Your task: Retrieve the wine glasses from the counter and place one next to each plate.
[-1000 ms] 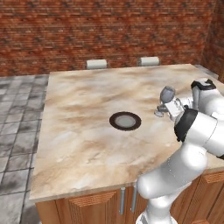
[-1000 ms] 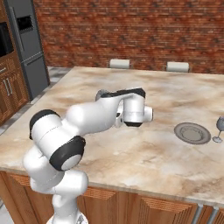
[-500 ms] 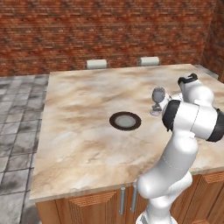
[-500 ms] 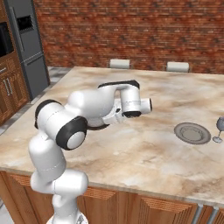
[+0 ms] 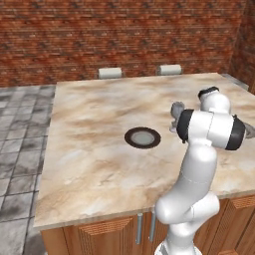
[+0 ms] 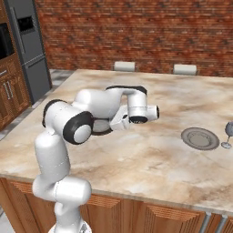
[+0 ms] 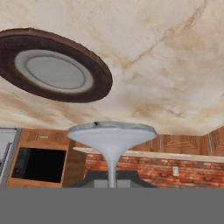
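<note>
A clear wine glass (image 5: 175,112) hangs just above the counter (image 5: 99,164), right of the dark-rimmed plate (image 5: 142,137) and half hidden by my forearm. In the hand view its round foot (image 7: 111,132) faces the stone and its stem runs down into my gripper (image 7: 111,180), which is shut on it. The same plate (image 7: 54,65) lies close beside that foot. A second plate (image 6: 200,138) sits further right on the counter (image 6: 150,164), with another wine glass (image 6: 228,134) standing upright at its right side.
Two pale chair backs (image 5: 110,72) (image 5: 170,69) stand against the counter's far edge. A grey fridge (image 6: 29,45) and wooden cabinets are at the far left. My arm's wrist (image 6: 73,125) reaches close to the near plate.
The arm has swung and carried the held glass a little left, closer to the near plate. The far plate and its glass have not moved.
</note>
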Tool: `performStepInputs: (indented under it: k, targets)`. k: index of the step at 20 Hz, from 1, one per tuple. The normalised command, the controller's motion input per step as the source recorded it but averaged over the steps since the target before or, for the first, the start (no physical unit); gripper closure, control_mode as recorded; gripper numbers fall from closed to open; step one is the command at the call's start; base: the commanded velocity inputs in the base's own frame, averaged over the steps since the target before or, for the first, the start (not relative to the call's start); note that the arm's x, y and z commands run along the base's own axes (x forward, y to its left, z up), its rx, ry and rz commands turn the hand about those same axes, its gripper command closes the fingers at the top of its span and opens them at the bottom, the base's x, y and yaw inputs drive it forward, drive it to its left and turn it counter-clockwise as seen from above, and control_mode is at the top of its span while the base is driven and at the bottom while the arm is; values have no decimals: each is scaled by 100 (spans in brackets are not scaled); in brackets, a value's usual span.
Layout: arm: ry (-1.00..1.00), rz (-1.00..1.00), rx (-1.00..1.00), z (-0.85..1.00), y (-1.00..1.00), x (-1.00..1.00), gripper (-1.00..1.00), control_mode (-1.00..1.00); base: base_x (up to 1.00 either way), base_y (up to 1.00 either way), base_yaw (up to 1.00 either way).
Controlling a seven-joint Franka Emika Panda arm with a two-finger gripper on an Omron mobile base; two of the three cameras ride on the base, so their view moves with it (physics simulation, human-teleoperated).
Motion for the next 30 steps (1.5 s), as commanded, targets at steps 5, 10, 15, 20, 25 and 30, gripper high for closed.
performStepInputs:
  k: [5, 10, 15, 20, 25, 30]
  targets:
    - [0, -2, 0, -29, -10, 33, 100, -100, 0, 0, 0]
    - [0, -1, 0, -34, -4, 33, 100, -100, 0, 0, 0]
    - [3, -2, -2, -34, 0, 39, 100, -100, 0, 0, 0]
    - [8, 0, -1, -35, -5, 37, 100, -100, 0, 0, 0]
    - [4, 0, 0, -35, -12, 34, 100, -100, 0, 0, 0]
    - [0, 0, -1, -30, -10, 35, 100, -100, 0, 0, 0]
